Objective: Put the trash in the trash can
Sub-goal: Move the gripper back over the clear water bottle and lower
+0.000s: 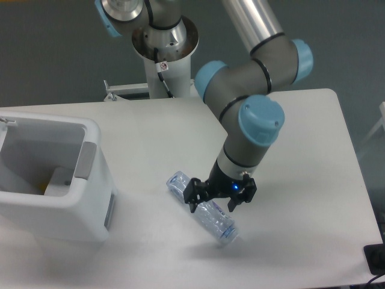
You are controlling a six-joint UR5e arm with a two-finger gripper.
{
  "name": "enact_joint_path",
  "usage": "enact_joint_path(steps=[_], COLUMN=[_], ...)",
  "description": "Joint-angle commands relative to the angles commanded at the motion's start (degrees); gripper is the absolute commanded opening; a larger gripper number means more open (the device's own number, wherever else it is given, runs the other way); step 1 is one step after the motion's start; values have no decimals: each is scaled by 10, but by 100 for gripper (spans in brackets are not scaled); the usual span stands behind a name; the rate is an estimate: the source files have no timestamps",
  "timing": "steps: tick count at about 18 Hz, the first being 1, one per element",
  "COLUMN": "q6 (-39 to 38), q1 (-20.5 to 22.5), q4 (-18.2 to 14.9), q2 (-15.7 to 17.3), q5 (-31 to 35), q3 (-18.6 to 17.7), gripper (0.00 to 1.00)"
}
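Gripper (212,203) still well above the crushed plastic bottle (201,208), fingers spread wide and high above its middle, nothing clamped yet. Bottle lies diagonally on the white table (289,138), well right of the white trash can (54,211). Step in hand, as I judge it: the grasp. Close across the narrow width, centred on the body; thin crushed plastic may buckle or squirt sideways, so seat low before closing. Plastic bag not visible.
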Motion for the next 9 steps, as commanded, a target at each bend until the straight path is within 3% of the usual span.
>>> enact_joint_path(steps=[9], q6=[-98], q1=[-2], q4=[0], q2=[-52], q5=[48], q3=[14], gripper=[100])
